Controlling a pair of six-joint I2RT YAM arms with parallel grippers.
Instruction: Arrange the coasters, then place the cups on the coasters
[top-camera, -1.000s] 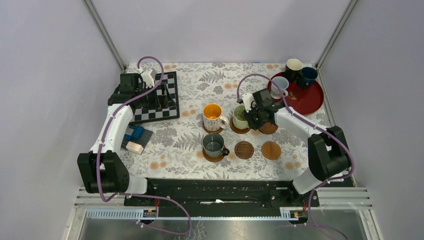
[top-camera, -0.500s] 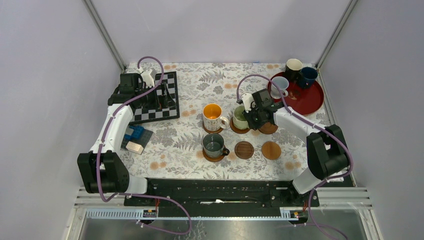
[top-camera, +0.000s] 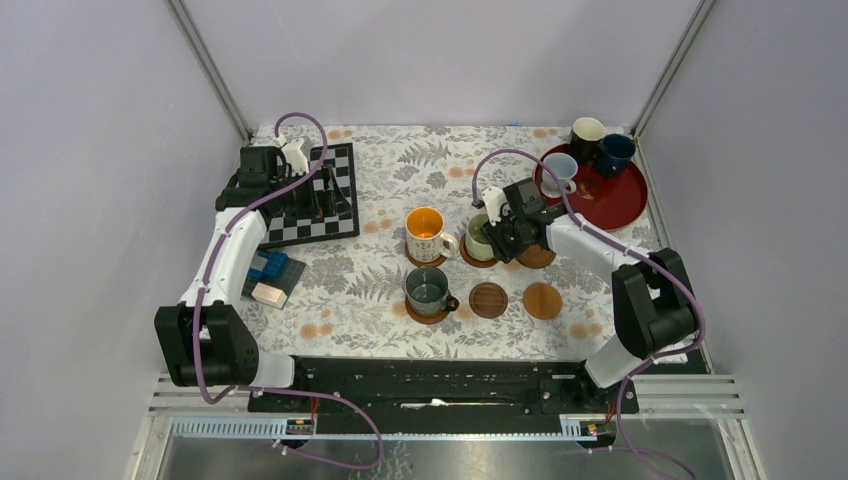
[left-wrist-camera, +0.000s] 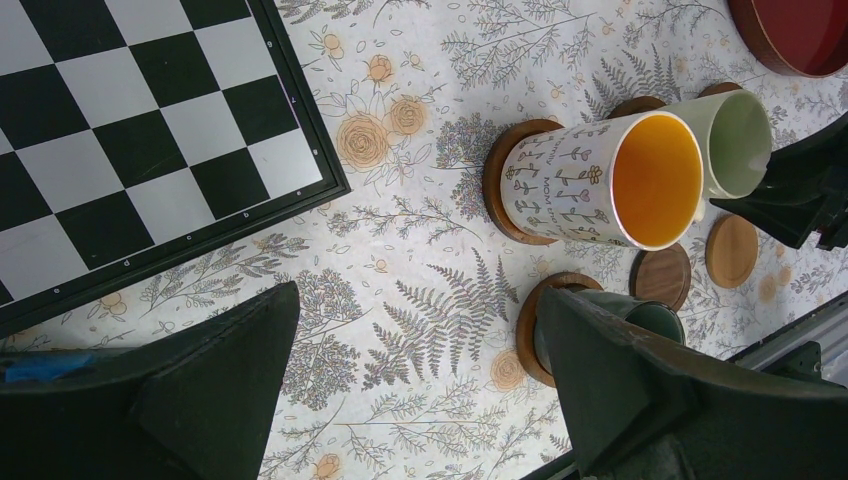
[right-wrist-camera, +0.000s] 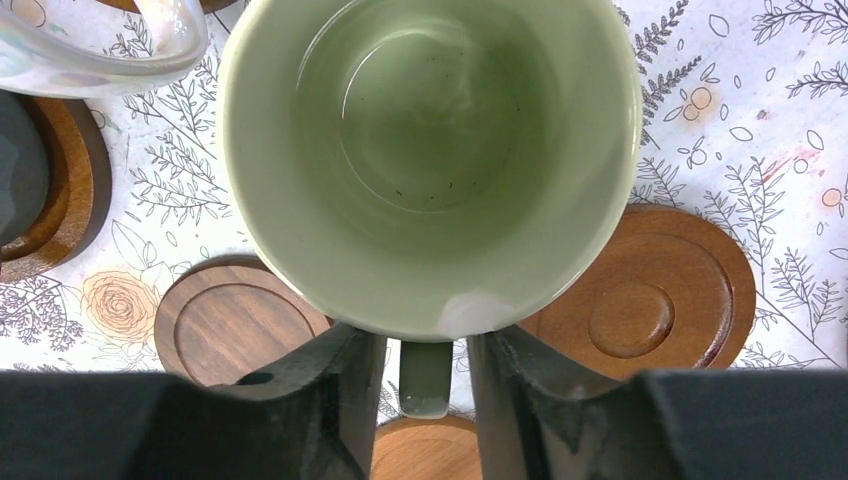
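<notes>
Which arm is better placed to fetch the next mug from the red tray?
Right. The right end effector sits at the pale green mug, near the red tray on its own side; the left end effector hovers over the chessboard at the far left.

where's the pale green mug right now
In the top view the pale green mug stands right of centre on a coaster, just right of the orange-inside mug, with the right gripper at its handle.

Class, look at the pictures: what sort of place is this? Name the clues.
Likely a robot lab cell: two bolted arms, plain enclosing walls, staged mugs, coasters and a chessboard.
</notes>
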